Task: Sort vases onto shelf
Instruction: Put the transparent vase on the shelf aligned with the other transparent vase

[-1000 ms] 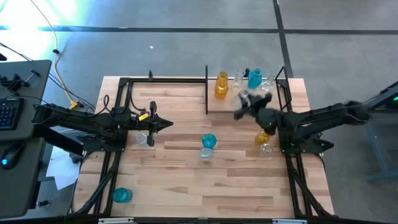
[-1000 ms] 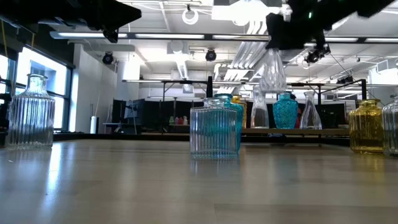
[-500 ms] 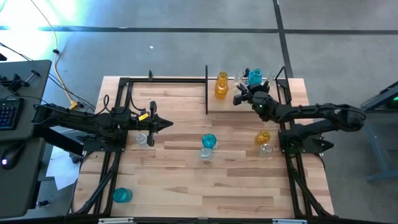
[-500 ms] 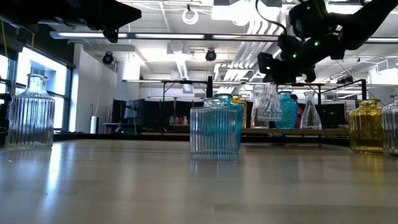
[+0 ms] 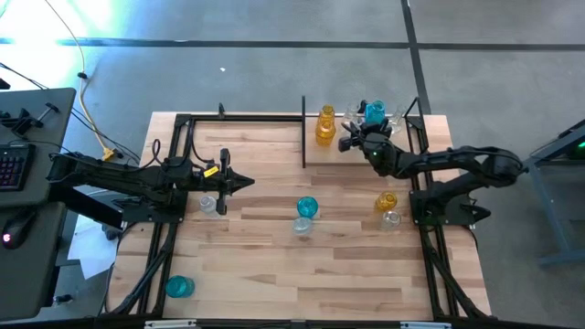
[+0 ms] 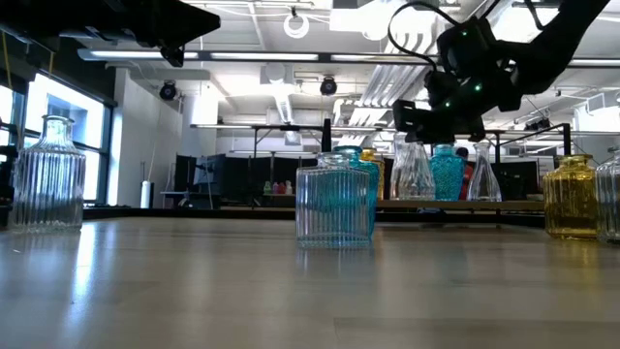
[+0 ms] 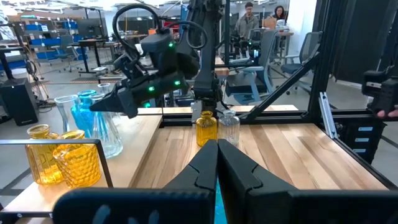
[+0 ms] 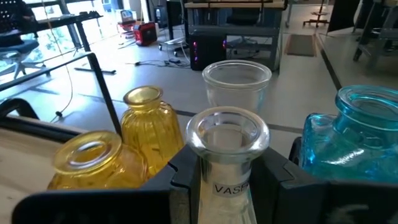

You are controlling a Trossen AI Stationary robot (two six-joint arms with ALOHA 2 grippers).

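Note:
My right gripper is over the shelf at the table's far right, shut on a clear vase. Around that vase on the shelf stand two amber vases, two other clear vases and a teal vase. More vases stand on their bases on the table: a teal one, a clear one, an amber one, a clear one, a clear one and a teal one. My left gripper waits shut over the table's left half. My right gripper pinches the clear vase's narrow neck just under its flared rim, one finger on each side. The fingers come roughly level from the table's near right. The vase stays upright; whether its base rests on the shelf board or hangs just above, I cannot tell.
The shelf's black posts and frame stand close around the held vase. Black frame rails run along both table sides. The table's near middle holds no vases.
My right gripper has carried the clear vase toward the far edge and down, from high above the table to between the amber and teal vases at the shelf. It has stayed shut on the vase's neck throughout.

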